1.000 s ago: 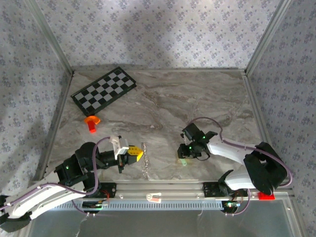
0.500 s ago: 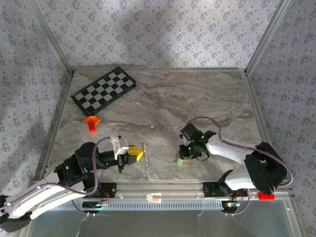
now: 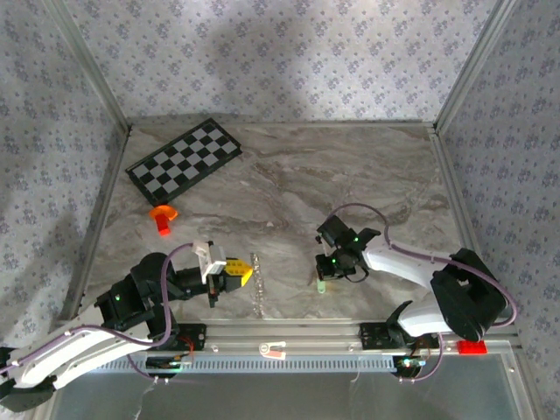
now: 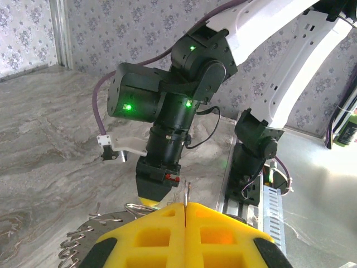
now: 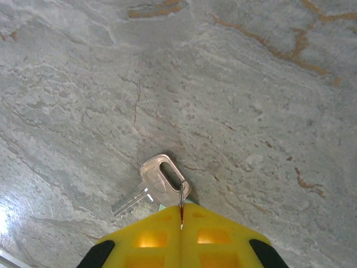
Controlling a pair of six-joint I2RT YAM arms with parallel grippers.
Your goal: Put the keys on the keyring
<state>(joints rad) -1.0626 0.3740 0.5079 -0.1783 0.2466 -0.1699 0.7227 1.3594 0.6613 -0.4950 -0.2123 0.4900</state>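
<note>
Silver key (image 5: 159,181) is pinched by its wire loop in the right tool (image 5: 182,209), low on the tabletop (image 5: 251,84), while the keyring (image 3: 255,287) is clamped in the left tool (image 4: 184,207); a slow, straight lift is advised.

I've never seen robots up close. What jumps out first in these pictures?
Bright yellow grippers stand out near the front of the table: the left gripper is shut on the keyring, a flat dark disc fringed with silver wire loops, while the right gripper pinches a small key. A checkerboard lies at the far left corner.
</note>
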